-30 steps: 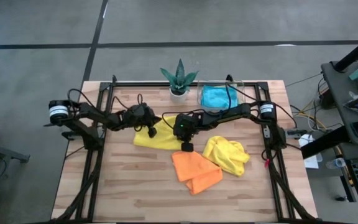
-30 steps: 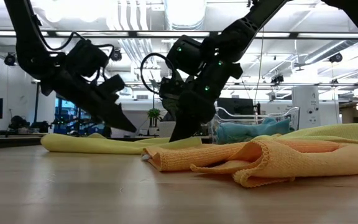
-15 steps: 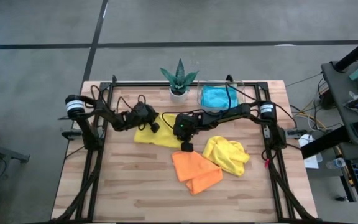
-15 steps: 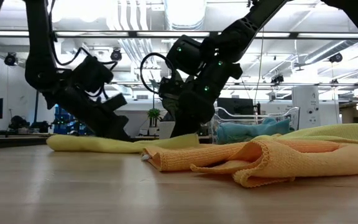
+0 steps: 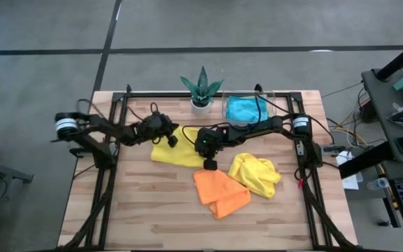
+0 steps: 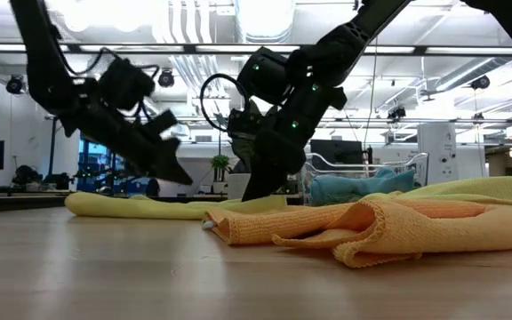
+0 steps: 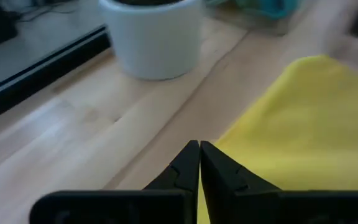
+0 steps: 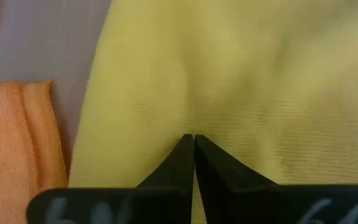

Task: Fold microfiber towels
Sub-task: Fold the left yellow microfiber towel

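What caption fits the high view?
Both shut grippers, left and right, work a flat yellow towel beside orange and crumpled yellow ones.

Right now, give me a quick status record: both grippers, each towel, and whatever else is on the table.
left gripper: shut, empty, above the flat yellow towel's edge
right gripper: shut, tips on the flat yellow towel
flat yellow towel: spread between the grippers
orange towel: loosely folded, table centre
crumpled yellow towel: beside the orange towel
blue towel: in the clear tray
potted plant: back edge
green towel: not seen
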`<control>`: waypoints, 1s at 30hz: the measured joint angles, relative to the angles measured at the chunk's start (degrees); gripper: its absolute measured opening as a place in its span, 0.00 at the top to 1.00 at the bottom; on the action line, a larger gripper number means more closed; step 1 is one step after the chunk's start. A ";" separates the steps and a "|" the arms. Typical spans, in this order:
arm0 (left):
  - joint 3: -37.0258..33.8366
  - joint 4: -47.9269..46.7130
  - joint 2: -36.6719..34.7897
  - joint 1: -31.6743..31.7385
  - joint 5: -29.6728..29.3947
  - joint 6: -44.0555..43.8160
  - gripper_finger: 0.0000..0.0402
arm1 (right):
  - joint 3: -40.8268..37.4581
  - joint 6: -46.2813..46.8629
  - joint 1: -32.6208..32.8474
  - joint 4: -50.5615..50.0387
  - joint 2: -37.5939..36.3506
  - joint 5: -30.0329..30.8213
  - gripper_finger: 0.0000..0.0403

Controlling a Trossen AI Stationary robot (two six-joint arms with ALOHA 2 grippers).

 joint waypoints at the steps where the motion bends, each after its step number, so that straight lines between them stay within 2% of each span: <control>1: 0.00 -1.80 -2.02 0.00 1.24 -0.06 1.00 | 0.10 -0.16 -0.07 -0.11 -0.18 0.10 0.98; 7: -0.02 -18.66 -14.23 -0.64 13.47 -1.32 1.00 | 0.32 -1.28 -0.84 -1.87 -2.56 1.05 0.98; 10: -0.04 -29.17 -18.82 -2.48 16.71 -2.21 1.00 | 0.23 -1.84 -1.13 -4.50 -3.64 4.18 0.98; 14: -0.11 -39.43 -21.94 -5.81 17.29 -4.89 1.00 | -0.06 -1.82 -2.28 -6.10 -3.97 4.82 0.98; 17: -0.11 -43.72 -22.22 -7.74 17.44 -6.58 1.00 | -0.62 -1.70 -2.95 -6.13 -3.54 4.99 0.98; 23: -0.17 -47.44 -20.57 -8.87 17.25 -8.07 1.00 | -1.10 -0.45 -3.75 -6.28 -1.75 4.85 0.98; 30: 0.05 -52.09 -18.70 -8.86 13.67 -8.52 1.00 | -1.70 -0.33 -3.74 -7.52 -1.96 9.01 0.98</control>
